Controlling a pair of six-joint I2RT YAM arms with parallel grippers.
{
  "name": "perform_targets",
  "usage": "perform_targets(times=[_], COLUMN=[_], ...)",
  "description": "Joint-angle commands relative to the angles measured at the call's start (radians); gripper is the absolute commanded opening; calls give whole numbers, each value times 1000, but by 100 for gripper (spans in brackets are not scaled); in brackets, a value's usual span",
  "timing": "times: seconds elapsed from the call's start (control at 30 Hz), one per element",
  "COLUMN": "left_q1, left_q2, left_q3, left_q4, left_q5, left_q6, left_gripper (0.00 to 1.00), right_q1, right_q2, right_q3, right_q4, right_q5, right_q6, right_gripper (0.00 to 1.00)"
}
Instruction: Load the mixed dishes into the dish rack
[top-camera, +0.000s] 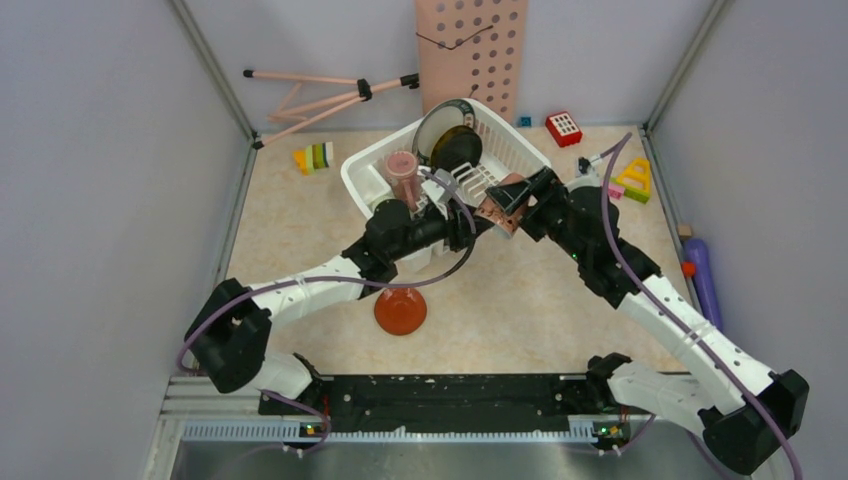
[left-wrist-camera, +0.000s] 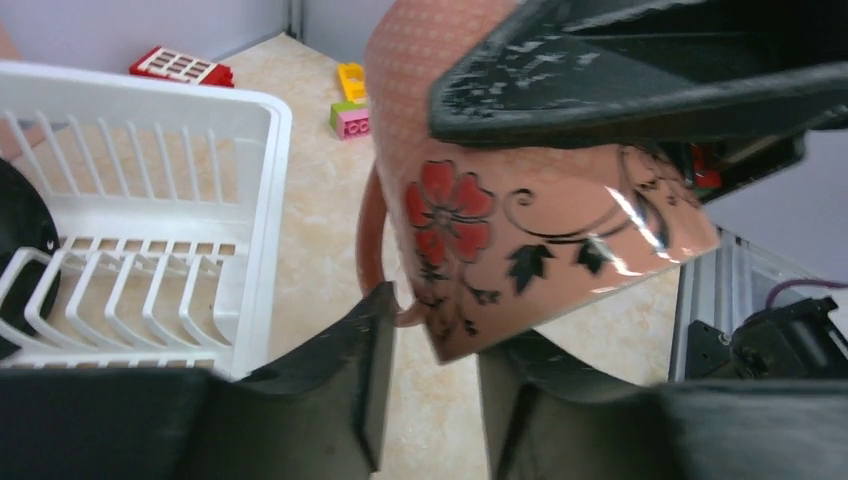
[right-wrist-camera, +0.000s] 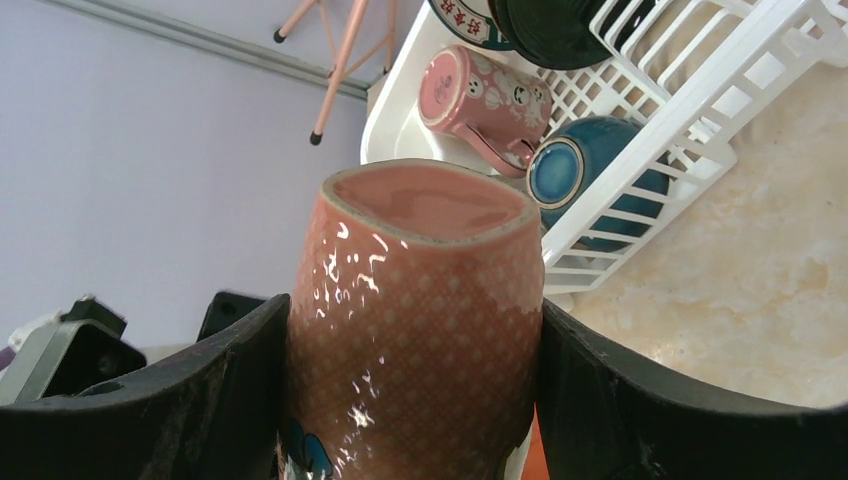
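Right hand (right-wrist-camera: 413, 310) grips cup (left-wrist-camera: 520, 220); rack (top-camera: 365, 172) holds plates (top-camera: 456, 148).

We see a beige marbled counter (top-camera: 300, 250) closed in by pale lilac-grey walls (top-camera: 100, 150) with metal corner posts (top-camera: 213, 75). At top centre a pink perforated board (top-camera: 470, 50) leans on the back wall. A pink tripod (top-camera: 320, 77) lies at upper left. A ridged metal rail (top-camera: 420, 430) runs along the bottom edge.

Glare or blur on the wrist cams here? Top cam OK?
Right wrist: speckled glare down the pink mug, otherwise sharp. Left wrist: one glare streak on the mug's floral side, with the close dark foreground soft. Top external: even light, faint shadows, dish rack crisp.
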Motion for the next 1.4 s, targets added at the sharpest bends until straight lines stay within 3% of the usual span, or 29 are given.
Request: perform_targets(times=[0.0,0.03,0.1,0.27,0.53,0.67,0.83,1.1,1.13,1.23,1.37], left_q1=[-6,-6,-4,19,84,98,100,103,103,103,103], left_q2=[15,14,9,-3,30,48,63,80,85,95,103], left_q3=[31,26,6,5,3,17,23,40,42,46,53], left_q4=[128,144,178,171,304,324,352,362,371,390,372], left_q5=[4,-2,24,155,287,332,362,371,370,377,361], left_q6=[38,43,78,87,-56,-69,-63,-38,-42,-47,-45], left_gripper=[18,2,0,0,0,0,0,0,0,0,0], right_q1=[-11,-16,-26,-96,-159,-187,-237,-261,-263,-281,-290], right_q2=[-29,-32,-41,-31,-2,37,50,107,110,102,90], right_q3=[44,43,48,136,219,255,197,195,197,194,197], right_q4=[128,126,102,-77,-236,-295,-189,-178,-184,-195,-195], right_q5=[-81,-86,-87,-190,-392,-458,-656,-823,-830,-819,-796], right_q6=[53,46,17,-119,-310,-304,-210,-186,-188,-195,-200], right_gripper=[39,57,76,98,99,99,96,99,98,78,36])
